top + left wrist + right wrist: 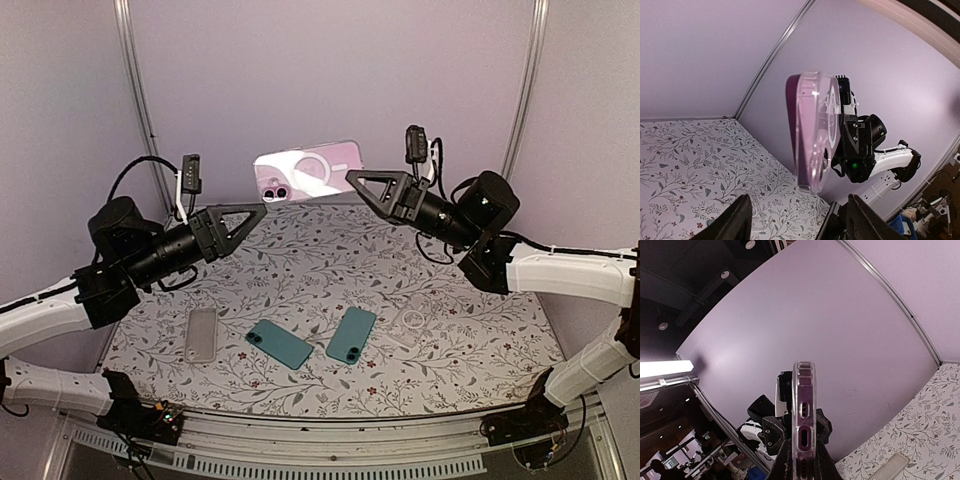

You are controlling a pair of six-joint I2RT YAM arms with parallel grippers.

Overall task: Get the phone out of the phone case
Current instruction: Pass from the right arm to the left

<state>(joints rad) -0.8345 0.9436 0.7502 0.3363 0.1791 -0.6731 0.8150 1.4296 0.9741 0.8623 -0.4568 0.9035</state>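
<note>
A pink phone (308,170) inside a clear phone case (826,107) is held up in the air above the far side of the table, long side level. My right gripper (352,178) is shut on its right end; in the right wrist view the cased phone (804,410) stands edge-on between the fingers of the right gripper (802,462). My left gripper (262,208) is open just below and left of the phone's camera end. In the left wrist view the phone (792,120) hangs above the open left gripper (797,207) without touching its fingers.
On the floral table (330,260) lie two teal phones (280,343) (351,335), an empty clear case (201,333) at the left and another clear case (410,322) at the right. Purple walls close in the back and sides.
</note>
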